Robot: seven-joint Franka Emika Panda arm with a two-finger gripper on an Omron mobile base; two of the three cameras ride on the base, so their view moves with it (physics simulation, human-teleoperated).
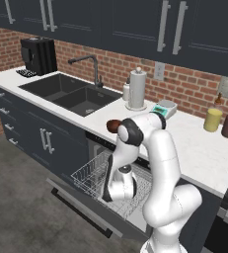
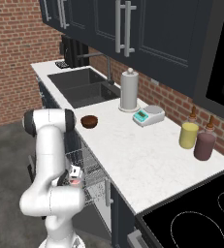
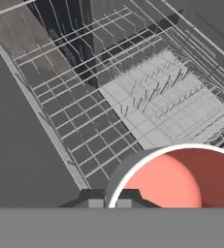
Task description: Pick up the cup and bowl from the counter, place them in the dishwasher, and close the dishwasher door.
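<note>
Cup (image 3: 181, 177), a smooth white cylinder with a glossy red-pink hollow, sits low right in the hand view, pinched on its rim by the narrowly closed gripper (image 2: 74, 181) above the dishwasher's thin white wire rack (image 1: 93, 173). Its flat dark door (image 1: 81, 207) hangs open at lower centre of the left base view. The round wood-brown bowl (image 2: 89, 121) rests on the speckled white counter (image 2: 133, 155).
</note>
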